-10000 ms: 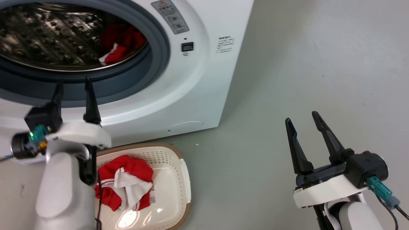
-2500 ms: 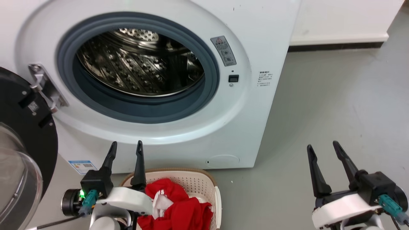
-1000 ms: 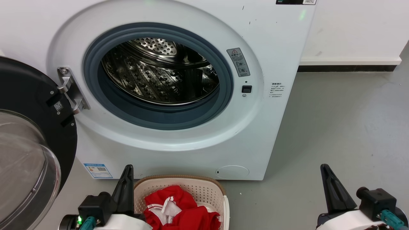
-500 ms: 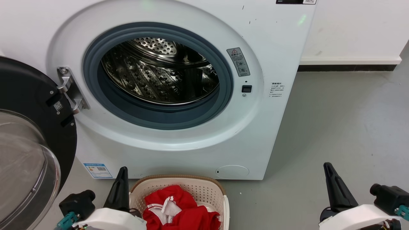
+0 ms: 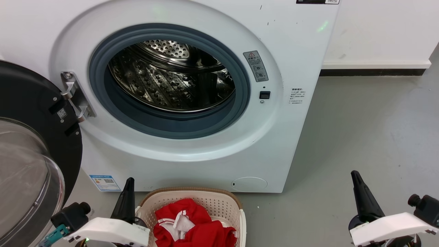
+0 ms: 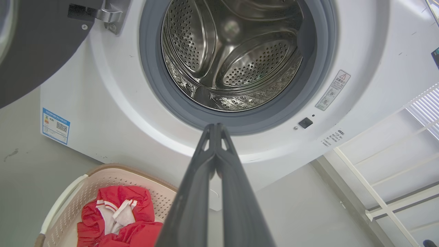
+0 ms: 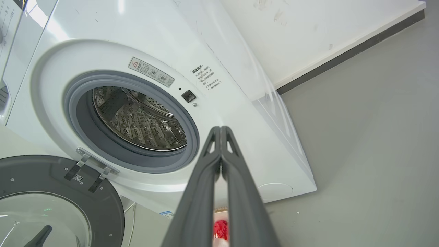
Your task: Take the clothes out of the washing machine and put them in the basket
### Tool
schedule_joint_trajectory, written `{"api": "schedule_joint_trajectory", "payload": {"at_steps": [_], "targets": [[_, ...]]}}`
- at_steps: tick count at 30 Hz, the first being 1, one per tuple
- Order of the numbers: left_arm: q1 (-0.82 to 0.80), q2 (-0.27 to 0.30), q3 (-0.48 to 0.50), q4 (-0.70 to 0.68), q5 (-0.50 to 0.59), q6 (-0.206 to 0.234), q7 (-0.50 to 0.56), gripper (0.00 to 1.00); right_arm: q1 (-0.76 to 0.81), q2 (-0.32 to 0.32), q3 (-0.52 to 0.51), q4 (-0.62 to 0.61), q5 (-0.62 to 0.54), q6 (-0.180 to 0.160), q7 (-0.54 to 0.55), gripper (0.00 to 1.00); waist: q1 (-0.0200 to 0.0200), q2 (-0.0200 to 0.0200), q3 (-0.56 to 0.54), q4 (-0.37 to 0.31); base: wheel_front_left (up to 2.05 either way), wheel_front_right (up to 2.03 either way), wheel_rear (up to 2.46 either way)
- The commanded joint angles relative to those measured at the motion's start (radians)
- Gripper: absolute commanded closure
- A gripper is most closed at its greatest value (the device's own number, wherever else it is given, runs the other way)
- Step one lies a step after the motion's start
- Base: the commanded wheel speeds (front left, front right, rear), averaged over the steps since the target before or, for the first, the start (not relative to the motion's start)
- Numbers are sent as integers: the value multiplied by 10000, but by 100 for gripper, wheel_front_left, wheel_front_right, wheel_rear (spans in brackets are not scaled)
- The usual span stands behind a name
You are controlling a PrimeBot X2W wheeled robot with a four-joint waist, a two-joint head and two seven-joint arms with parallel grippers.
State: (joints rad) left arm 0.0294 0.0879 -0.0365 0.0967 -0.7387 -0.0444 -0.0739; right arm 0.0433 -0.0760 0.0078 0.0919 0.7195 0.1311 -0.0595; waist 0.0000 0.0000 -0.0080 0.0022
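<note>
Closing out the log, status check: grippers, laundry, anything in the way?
Left gripper shut, empty; right gripper shut, empty. Red-and-white fabric clothes in cream perforated plastic basket. White front-loading washing machine: steel drum looks empty. Nothing in the way.

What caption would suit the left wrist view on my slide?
Shut left claw faces the white front-loading washing machine's empty-looking steel drum; red-and-white fabric clothes lie in the cream perforated plastic basket.

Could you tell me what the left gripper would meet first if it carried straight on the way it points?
Most likely the washing machine, around the lower part of its grey door seal, though depth is hard to judge.
</note>
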Motion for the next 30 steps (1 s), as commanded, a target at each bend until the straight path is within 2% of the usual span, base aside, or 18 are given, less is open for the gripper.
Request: {"api": "schedule_joint_trajectory", "payload": {"at_steps": [1,30], "targets": [[-326,55,50,-83,-230,-56,22,100,-285,-80,-34,-82,255,0,39,100,0,0,0,0,0,0,0],[-771,-16,513,544,-3883,-401,675,100,-806,-127,-278,565,4061,-2,542,100,0,0,37,-7,0,0,0]]}}
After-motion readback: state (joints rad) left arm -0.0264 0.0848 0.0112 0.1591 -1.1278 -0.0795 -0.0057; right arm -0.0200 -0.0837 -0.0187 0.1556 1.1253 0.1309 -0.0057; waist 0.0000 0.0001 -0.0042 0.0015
